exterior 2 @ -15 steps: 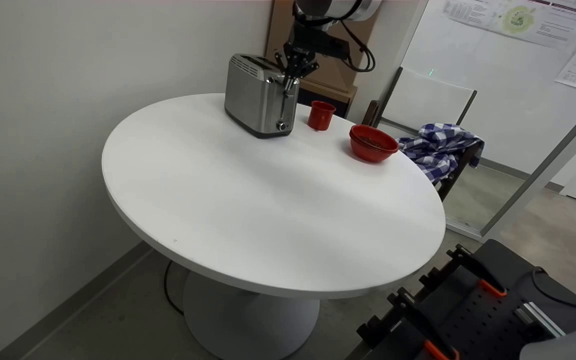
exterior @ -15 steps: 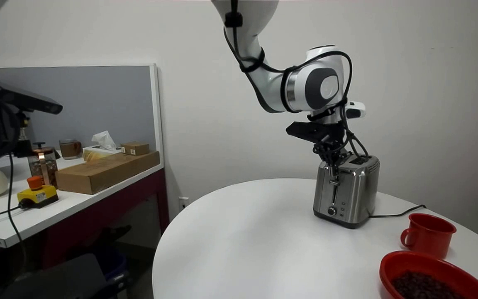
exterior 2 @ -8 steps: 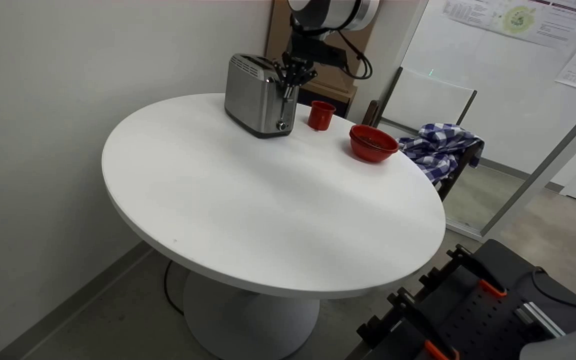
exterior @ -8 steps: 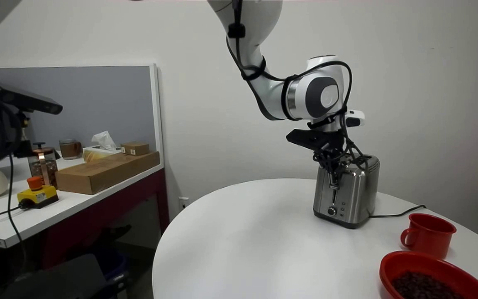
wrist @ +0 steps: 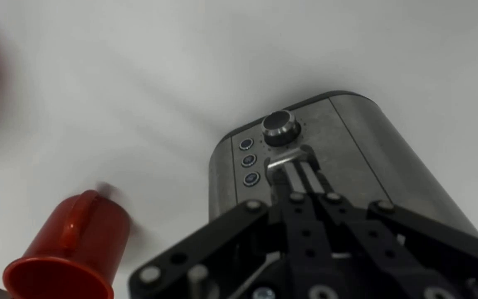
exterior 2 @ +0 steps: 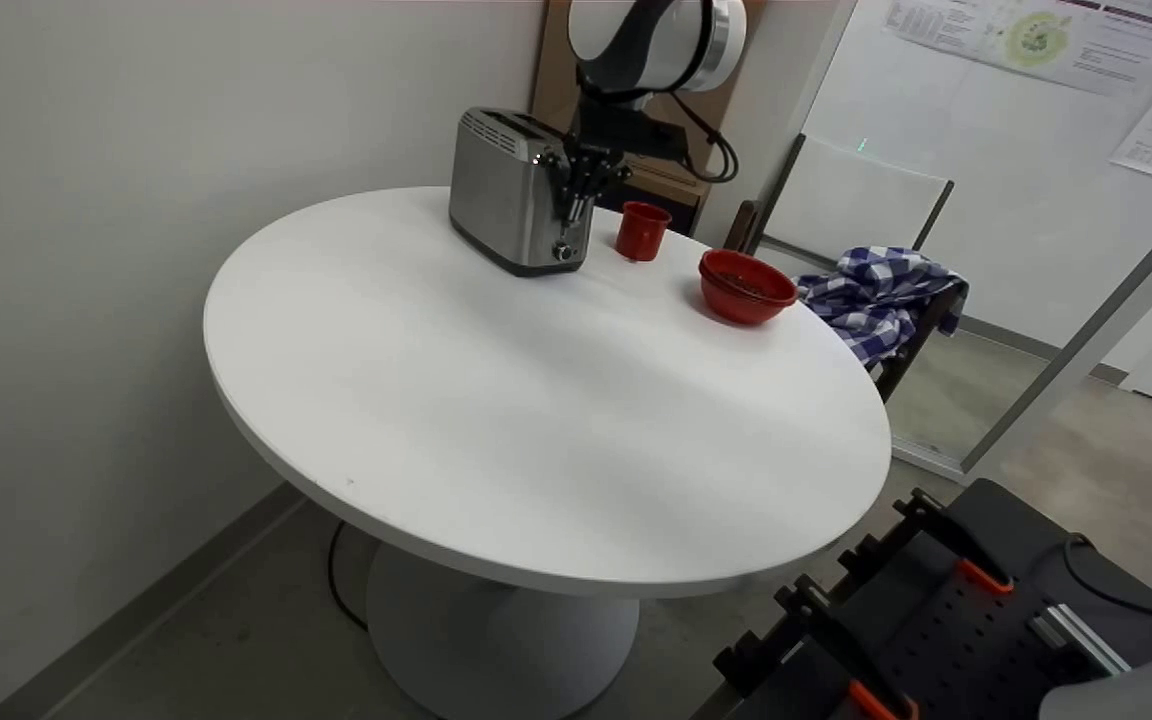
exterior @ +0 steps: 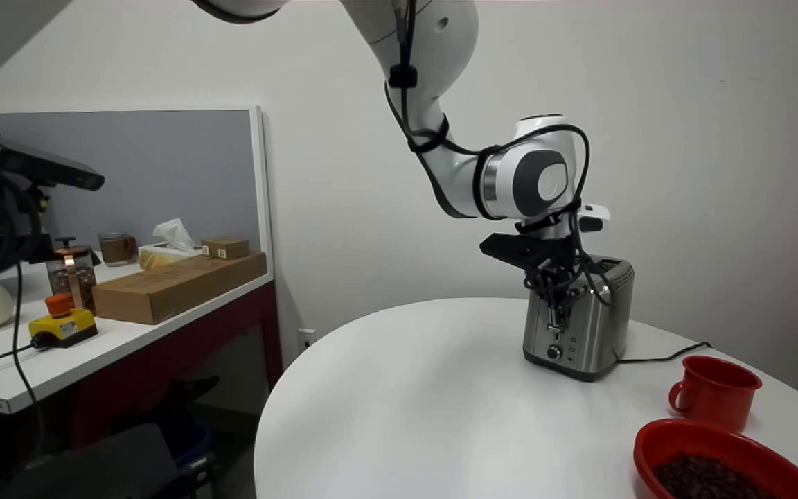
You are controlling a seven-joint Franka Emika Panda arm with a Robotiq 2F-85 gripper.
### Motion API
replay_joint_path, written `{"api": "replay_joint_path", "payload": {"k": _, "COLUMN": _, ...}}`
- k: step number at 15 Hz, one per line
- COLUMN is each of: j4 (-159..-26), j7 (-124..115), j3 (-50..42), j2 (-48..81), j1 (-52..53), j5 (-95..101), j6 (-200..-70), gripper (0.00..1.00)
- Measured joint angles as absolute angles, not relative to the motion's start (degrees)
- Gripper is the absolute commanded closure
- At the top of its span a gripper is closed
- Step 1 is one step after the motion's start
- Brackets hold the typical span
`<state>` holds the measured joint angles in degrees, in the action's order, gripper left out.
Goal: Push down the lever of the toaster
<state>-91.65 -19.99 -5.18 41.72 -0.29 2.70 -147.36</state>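
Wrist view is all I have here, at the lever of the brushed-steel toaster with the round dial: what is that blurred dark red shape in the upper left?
Observer: By its place, the round red bowl; in an exterior view it holds small dark pieces.
Operator: Anything lying loose that I can't see?
Observer: In an exterior view, a thin black cord runs from the silver metal toaster across the round white table.
Operator: The black two-fingered gripper hides the toaster's top from me. What is up there?
Observer: Long dark slots, visible in an exterior view.
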Motion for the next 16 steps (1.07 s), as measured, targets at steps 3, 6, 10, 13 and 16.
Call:
{"api": "replay_joint_path", "payload": {"k": 3, "j4": -90.7, "j7": -20.0, "j3": -5.2, "j2": 43.5, "j1": -0.2, "j5": 2.7, "j6": -147.4, "gripper": 1.00}}
{"api": "replay_joint_path", "payload": {"k": 6, "j4": -90.3, "j7": -20.0, "j3": -5.2, "j2": 43.9, "j1": -0.2, "j5": 2.7, "j6": -147.1, "gripper": 1.00}}
{"api": "replay_joint_path", "payload": {"k": 10, "j4": -89.7, "j7": -20.0, "j3": -5.2, "j2": 44.2, "j1": -0.2, "j5": 2.7, "j6": -146.4, "gripper": 1.00}}
{"api": "replay_joint_path", "payload": {"k": 13, "j4": -89.3, "j7": -20.0, "j3": -5.2, "j2": 44.3, "j1": -0.2, "j5": 2.4, "j6": -145.7, "gripper": 0.68}}
{"api": "replay_joint_path", "payload": {"k": 16, "j4": -89.2, "j7": -20.0, "j3": -5.0, "j2": 44.0, "j1": -0.4, "j5": 0.5, "j6": -144.6, "gripper": 0.45}}
